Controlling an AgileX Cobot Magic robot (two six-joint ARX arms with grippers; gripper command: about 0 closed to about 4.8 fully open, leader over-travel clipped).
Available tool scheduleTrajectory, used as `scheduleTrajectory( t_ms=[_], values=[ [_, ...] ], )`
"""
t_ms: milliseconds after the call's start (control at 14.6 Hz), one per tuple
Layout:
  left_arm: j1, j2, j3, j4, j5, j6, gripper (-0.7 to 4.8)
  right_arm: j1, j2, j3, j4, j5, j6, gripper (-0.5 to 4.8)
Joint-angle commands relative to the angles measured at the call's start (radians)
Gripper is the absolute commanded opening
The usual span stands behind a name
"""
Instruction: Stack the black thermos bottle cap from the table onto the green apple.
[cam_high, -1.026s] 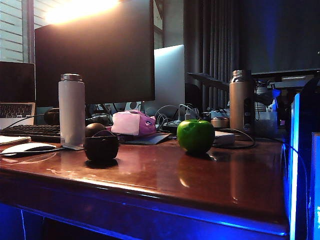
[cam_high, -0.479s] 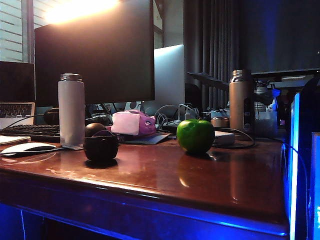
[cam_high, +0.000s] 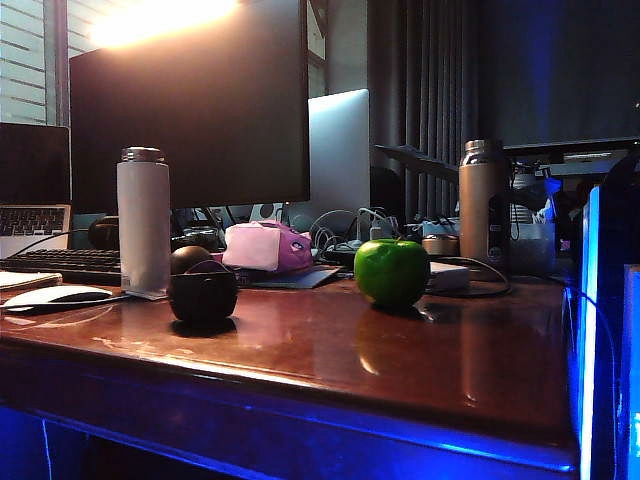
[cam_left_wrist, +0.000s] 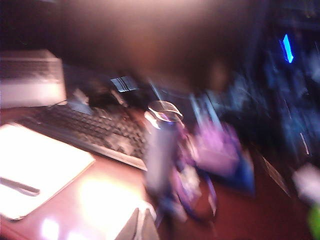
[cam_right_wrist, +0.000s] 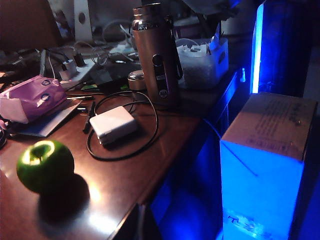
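Exterior view unchanged from a second earlier: black thermos bottle cap (cam_high: 202, 292) on the surface (cam_high: 330, 350), well apart from green apple (cam_high: 391, 272); right fingers shut, empty; left fingers' state unreadable through blur.

Neither arm shows in the exterior view. In the left wrist view only a pale tip of the left gripper (cam_left_wrist: 141, 226) enters at the picture's edge — the whole picture is blurred, so how its jaws stand cannot be told. In the right wrist view the right gripper (cam_right_wrist: 139, 224) is a dark, narrow shape at the edge; its jaws are closed together — nothing is seen between them.
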Motion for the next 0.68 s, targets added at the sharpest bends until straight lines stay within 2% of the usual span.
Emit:
scheduleTrajectory(
  t_ms=[68, 205, 342, 479, 615, 684],
  values=[
    [-0.002, 0.325, 0.322, -0.283, 0.222, 0.218, -0.05, 0.002, 0.193, 0.116, 0.093, -0.043, -0.059, -0.01],
    [-0.024, 0.494, 0.485, -0.460, 0.333, 0.311, -0.05, 0.005, 0.344, 0.202, 0.142, -0.109, -0.116, -0.01],
    [-0.094, 0.588, 0.565, -0.571, 0.332, 0.413, -0.05, 0.033, 0.491, 0.281, 0.155, -0.130, -0.195, -0.01],
    [-0.156, 0.615, 0.572, -0.573, 0.256, 0.433, -0.05, 0.076, 0.629, 0.318, 0.195, -0.228, -0.218, -0.01],
    [-0.162, 0.617, 0.572, -0.558, 0.235, 0.433, -0.05, 0.117, 0.736, 0.316, 0.272, -0.360, -0.214, -0.01],
    [-0.161, 0.617, 0.572, -0.554, 0.230, 0.433, -0.05, 0.139, 0.774, 0.316, 0.314, -0.407, -0.173, -0.01]
  ],
)
